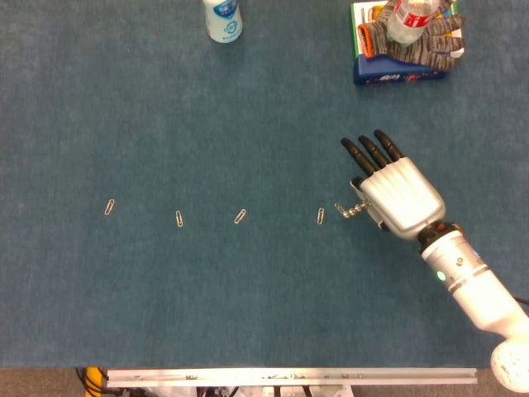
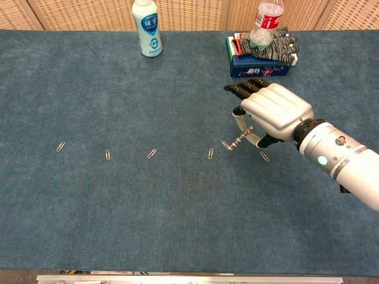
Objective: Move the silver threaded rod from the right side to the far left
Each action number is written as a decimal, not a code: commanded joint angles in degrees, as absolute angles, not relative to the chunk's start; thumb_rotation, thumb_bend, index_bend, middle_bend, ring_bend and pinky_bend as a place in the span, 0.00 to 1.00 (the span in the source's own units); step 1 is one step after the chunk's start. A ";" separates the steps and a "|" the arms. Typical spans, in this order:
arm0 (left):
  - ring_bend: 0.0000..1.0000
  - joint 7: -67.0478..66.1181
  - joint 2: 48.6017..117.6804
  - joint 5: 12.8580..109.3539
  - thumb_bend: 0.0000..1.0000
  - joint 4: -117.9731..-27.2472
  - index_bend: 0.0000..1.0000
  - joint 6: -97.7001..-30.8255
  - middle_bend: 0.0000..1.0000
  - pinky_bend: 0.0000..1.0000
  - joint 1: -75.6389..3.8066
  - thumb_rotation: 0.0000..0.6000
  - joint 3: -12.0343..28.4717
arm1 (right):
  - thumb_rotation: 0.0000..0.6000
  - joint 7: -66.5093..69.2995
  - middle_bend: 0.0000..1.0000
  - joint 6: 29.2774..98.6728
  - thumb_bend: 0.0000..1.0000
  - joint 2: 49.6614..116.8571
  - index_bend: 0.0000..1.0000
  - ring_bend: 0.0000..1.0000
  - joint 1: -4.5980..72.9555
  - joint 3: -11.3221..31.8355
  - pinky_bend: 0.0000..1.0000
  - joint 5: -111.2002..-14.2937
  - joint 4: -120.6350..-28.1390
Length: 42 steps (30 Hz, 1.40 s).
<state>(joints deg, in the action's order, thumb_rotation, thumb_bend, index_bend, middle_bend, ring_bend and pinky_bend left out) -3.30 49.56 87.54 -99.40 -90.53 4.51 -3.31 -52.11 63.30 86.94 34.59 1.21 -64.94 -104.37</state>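
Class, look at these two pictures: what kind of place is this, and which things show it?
Probably a robot test bench: a blue-carpeted table, a robot's right hand holding a threaded rod, and paper clips laid in a row.

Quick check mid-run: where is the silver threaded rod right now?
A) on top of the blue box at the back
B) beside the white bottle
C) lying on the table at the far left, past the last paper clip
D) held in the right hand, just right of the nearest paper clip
D: the right hand holds the silver threaded rod, its free end close to the paper clip on its left.
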 commanded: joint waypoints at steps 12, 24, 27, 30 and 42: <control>0.28 -1.32 49.84 87.32 0.45 -97.74 0.49 -91.03 0.43 0.33 5.46 1.00 -3.38 | 1.00 -54.42 0.04 62.73 0.37 90.24 0.61 0.00 36.98 1.95 0.00 -62.04 -102.16; 0.28 1.05 50.02 86.38 0.45 -96.02 0.50 -91.15 0.43 0.33 6.15 1.00 -3.12 | 1.00 -54.97 0.04 62.24 0.37 93.27 0.61 0.00 38.75 2.28 0.00 -59.43 -99.08; 0.28 1.60 50.05 86.28 0.45 -95.69 0.50 -91.27 0.43 0.33 6.35 1.00 -3.09 | 1.00 -54.94 0.04 62.32 0.37 93.68 0.61 0.00 39.02 2.20 0.00 -59.27 -98.85; 0.28 1.95 50.12 86.19 0.45 -95.46 0.50 -91.31 0.43 0.33 6.45 1.00 -3.00 | 1.00 -54.87 0.04 62.57 0.37 93.89 0.61 0.00 39.20 2.10 0.00 -59.26 -98.91; 0.28 2.25 50.19 86.45 0.45 -95.16 0.50 -91.64 0.43 0.33 6.89 1.00 -2.98 | 1.00 -54.60 0.04 63.44 0.37 94.35 0.61 0.00 39.85 1.64 0.00 -60.18 -100.24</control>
<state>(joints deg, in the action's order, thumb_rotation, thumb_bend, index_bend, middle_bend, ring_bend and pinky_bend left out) 2.25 50.19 86.45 -95.16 -91.64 6.89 -2.98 -54.61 63.36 94.34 39.80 1.68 -60.06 -100.11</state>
